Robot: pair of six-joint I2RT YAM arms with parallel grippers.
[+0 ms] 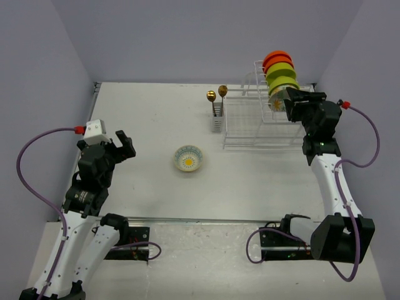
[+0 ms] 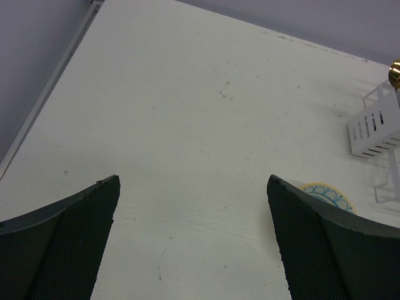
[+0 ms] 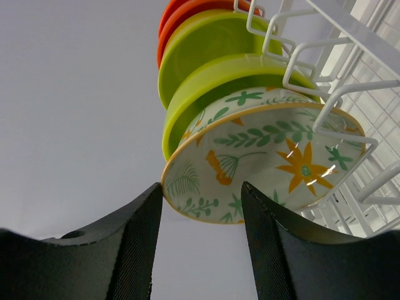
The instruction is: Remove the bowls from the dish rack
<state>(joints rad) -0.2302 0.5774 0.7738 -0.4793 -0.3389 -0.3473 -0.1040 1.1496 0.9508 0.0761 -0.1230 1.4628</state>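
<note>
right gripper (image 3: pixel 201 189): jaws partly apart, straddling lower rim of racked floral bowl (image 3: pixel 262 156); can't tell if touching
left gripper (image 2: pixel 194 181): jaws wide apart, over table (image 2: pixel 187 94)
dish rack (image 1: pixel 259 122): far right; orange bowls (image 1: pixel 277 59) and lime-green bowls (image 1: pixel 280 76) on edge in upper tier
second floral bowl (image 1: pixel 189 157): upright, mid-table

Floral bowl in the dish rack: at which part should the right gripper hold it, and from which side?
I would take the floral bowl by the exposed part of its rim, pinching across the wall. It stands on edge, first in its row, a lime-green bowl behind and dish rack wires on its other side, so come from the free side, where the right gripper is.
</note>
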